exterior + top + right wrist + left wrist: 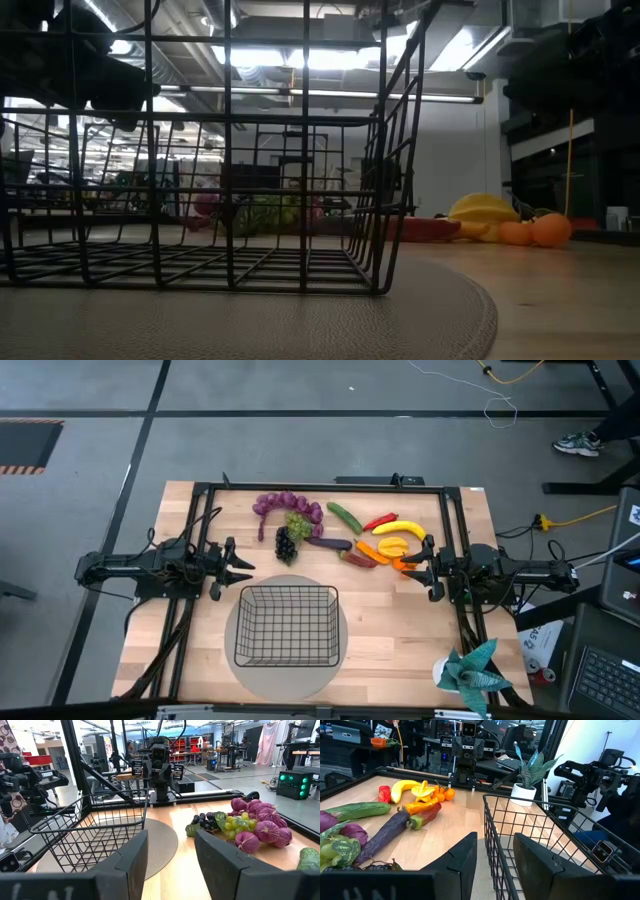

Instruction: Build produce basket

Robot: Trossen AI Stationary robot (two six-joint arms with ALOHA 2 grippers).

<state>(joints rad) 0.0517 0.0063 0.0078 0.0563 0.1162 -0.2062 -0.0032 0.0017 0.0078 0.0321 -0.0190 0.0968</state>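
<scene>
Flanking the basket [287, 625] (empty), left pincer [243, 565] and right pincer [408, 567].

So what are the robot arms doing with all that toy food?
Nothing is being handled right now. The left pincer and right pincer both hang open and empty at the table's sides. The wire basket sits empty on a round grey mat near the front. The produce lies in a row behind it: grapes, cucumber, chili, banana, eggplant and small oranges. None is in the basket yet.
</scene>
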